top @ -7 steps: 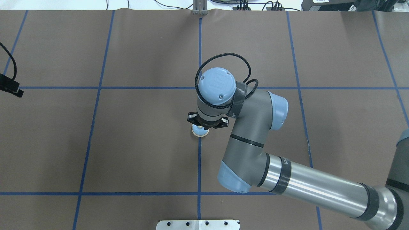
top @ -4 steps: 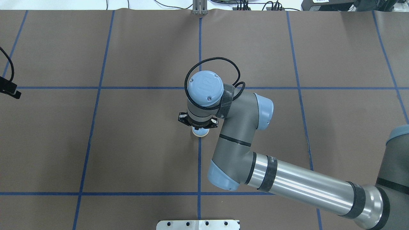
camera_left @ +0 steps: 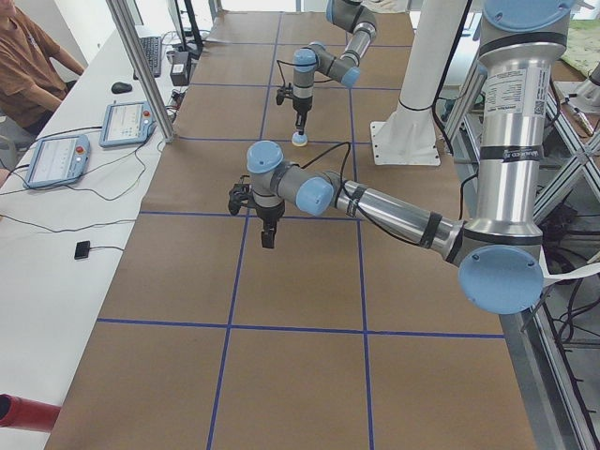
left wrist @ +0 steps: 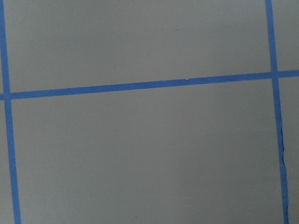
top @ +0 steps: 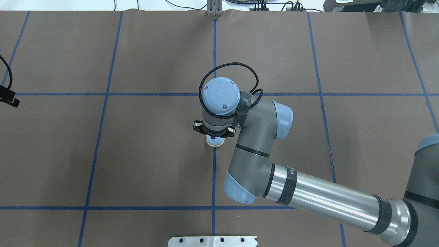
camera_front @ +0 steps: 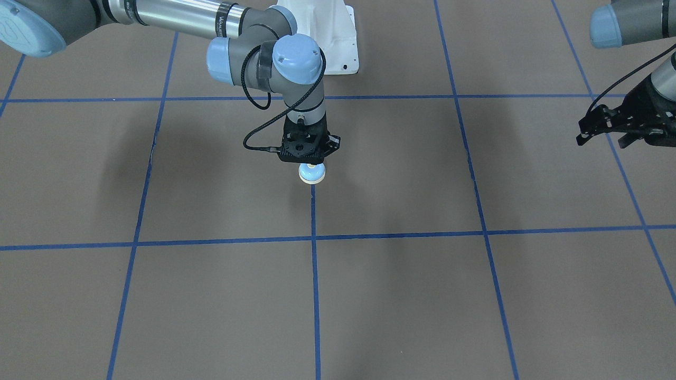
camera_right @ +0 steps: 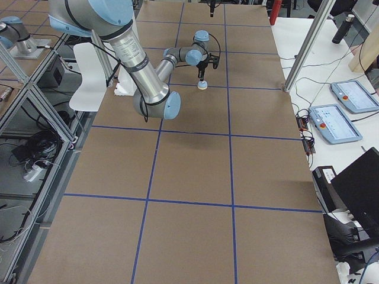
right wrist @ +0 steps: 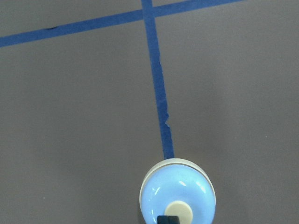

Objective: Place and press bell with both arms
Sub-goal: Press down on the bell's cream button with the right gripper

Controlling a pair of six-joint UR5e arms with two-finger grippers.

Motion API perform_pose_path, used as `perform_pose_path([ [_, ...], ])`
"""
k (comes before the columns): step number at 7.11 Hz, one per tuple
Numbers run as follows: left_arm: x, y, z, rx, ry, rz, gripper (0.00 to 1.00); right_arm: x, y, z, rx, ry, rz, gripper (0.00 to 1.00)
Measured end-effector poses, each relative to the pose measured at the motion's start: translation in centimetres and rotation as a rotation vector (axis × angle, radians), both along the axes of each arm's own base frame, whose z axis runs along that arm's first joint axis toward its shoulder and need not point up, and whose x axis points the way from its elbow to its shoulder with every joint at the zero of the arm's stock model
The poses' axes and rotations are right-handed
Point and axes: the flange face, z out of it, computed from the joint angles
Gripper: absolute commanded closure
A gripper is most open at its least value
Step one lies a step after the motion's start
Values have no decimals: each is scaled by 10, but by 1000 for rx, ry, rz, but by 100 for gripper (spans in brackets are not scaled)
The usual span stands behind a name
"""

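Observation:
The small light-blue bell [top: 215, 141] with its cream base stands on the brown mat at a blue tape line, near the table's middle. It also shows in the front view [camera_front: 311, 173] and the right wrist view [right wrist: 177, 193]. My right gripper [right wrist: 168, 219] points straight down over it. Its black tips are together and rest on the cream button. My left gripper [camera_front: 615, 132] hangs above bare mat far off to the robot's left, at the overhead view's left edge [top: 8, 97]. Its fingers do not show clearly.
The white pedestal base [camera_front: 327, 37] stands at the robot's side of the table. A metal post [top: 214, 8] stands at the far edge. A side table with tablets [camera_left: 131, 122] runs along the operators' side. Blue tape lines grid the brown mat [top: 154, 154].
My right arm has shifted left and come down over the bell, then held almost still. The bell has not moved. My left gripper has slid a little further off the overhead view's left edge.

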Motion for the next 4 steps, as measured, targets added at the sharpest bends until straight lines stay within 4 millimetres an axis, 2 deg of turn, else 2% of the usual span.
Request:
perform_pose_path([
  [2,-2,4,-1,2,0,0,1,0,-1,1,1,3,0,100],
  [3,-3,7,-2,2,1,0,1,8,-4,-4,4,-4,6,100],
  [4,-4,9,-3,3,2,-1,1,32,-11,-12,2,-15,21,100],
])
